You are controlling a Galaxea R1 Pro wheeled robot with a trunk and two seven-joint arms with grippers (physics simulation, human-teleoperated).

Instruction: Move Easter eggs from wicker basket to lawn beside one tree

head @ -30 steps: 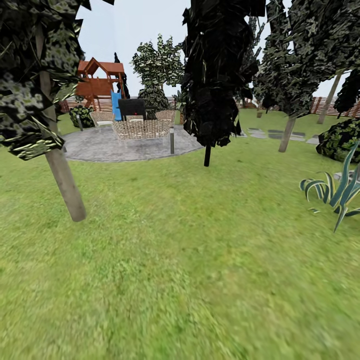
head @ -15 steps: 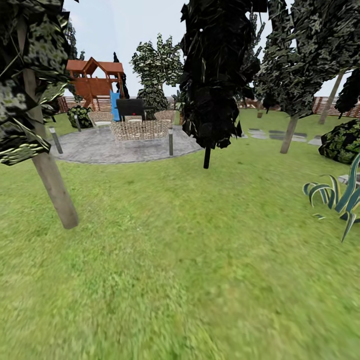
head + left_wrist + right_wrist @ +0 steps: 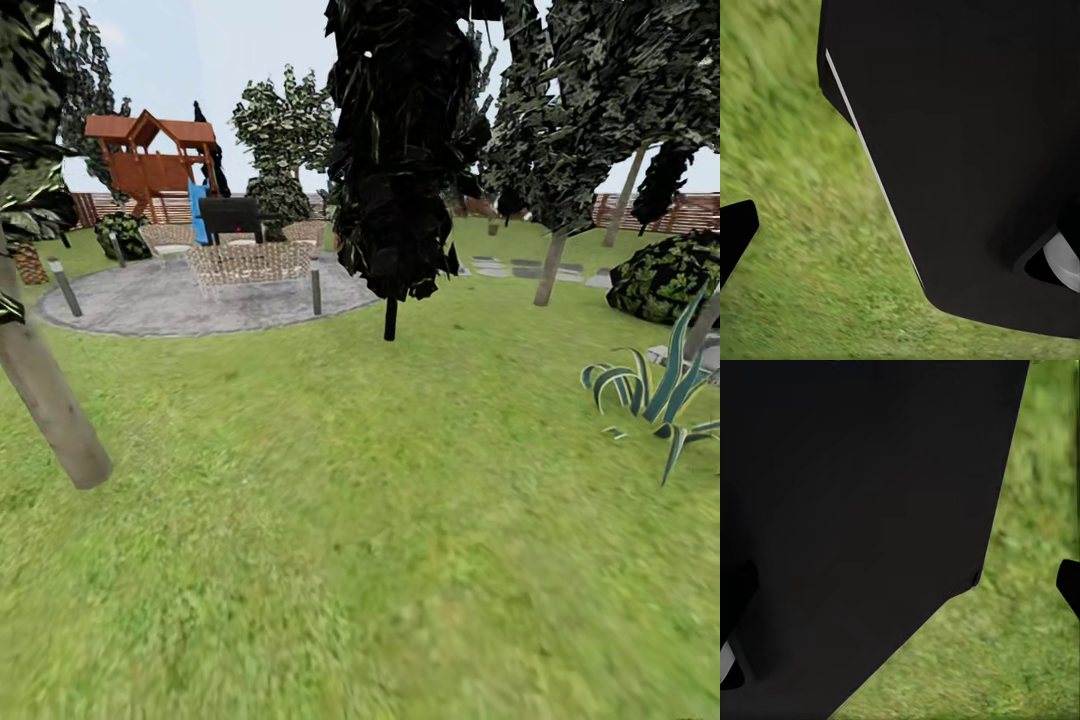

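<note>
The lawn (image 3: pixel 380 520) spreads wide ahead in the head view. A thick grey-brown tree trunk (image 3: pixel 45 400) leans at its left edge, foliage above. The Easter eggs and the wicker basket are out of view. In the left wrist view a dark fingertip (image 3: pixel 731 236) shows at the picture's edge over grass, beside my black body (image 3: pixel 967 150). The right wrist view likewise shows one dark fingertip (image 3: pixel 1071 585) over grass beside my black body (image 3: pixel 855 510). Both views show the jaws standing open.
A dark narrow cypress (image 3: pixel 400 150) on a thin stem stands mid-lawn. Behind it lies a round paved patio (image 3: pixel 150 300) with wicker furniture (image 3: pixel 250 262), bollard lights (image 3: pixel 316 288) and a wooden playset (image 3: pixel 150 160). A striped plant (image 3: pixel 650 395), a bush (image 3: pixel 670 275) and a fence (image 3: pixel 690 212) stand right.
The whole head picture has slid left and slightly down, so the camera has moved; the left trunk now sits at the picture's edge. Nothing in the garden itself has moved.
</note>
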